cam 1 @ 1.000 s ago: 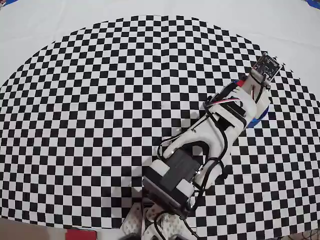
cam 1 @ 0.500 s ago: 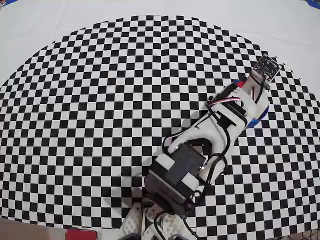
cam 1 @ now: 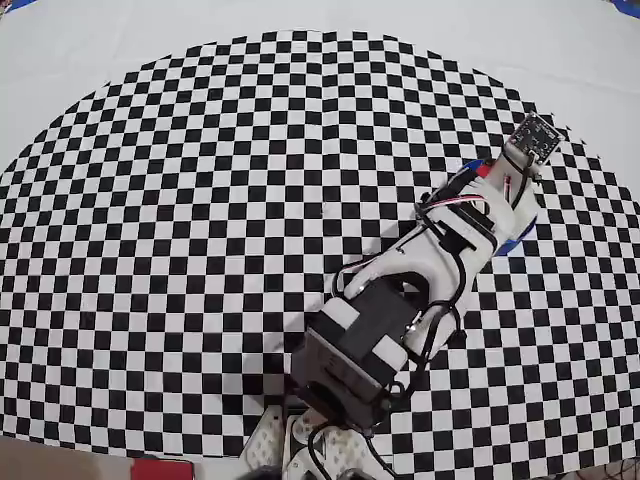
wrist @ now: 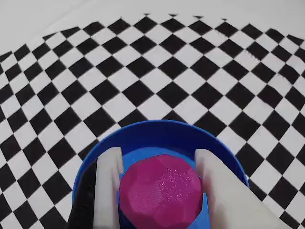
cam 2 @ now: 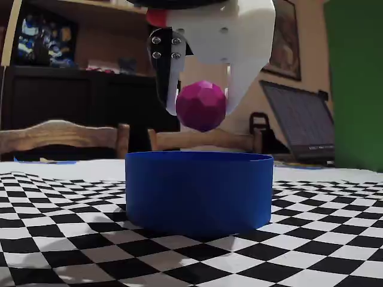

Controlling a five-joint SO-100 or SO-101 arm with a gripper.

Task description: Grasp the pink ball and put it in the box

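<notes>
The pink ball (cam 2: 201, 106) hangs in the air between two white fingers, and my gripper (cam 2: 200, 109) is shut on it. It sits just above the rim of the box (cam 2: 199, 191), a round blue tub on the checkered cloth. In the wrist view the pink ball (wrist: 159, 193) fills the gap between the fingers of the gripper (wrist: 157, 157), with the box (wrist: 157, 129) straight beneath it. From overhead the arm covers the ball, and only slivers of the box (cam 1: 521, 234) show beside the wrist.
The checkered cloth (cam 1: 200, 200) spreads wide to the left of the arm in the overhead view. The arm's base (cam 1: 320, 440) stands at the lower edge. A chair (cam 2: 60, 134) and a laptop (cam 2: 299, 125) stand beyond the table in the fixed view.
The arm's elbow has shifted a little to the right and the wrist edged slightly outward over the box. The ball stays in the grip.
</notes>
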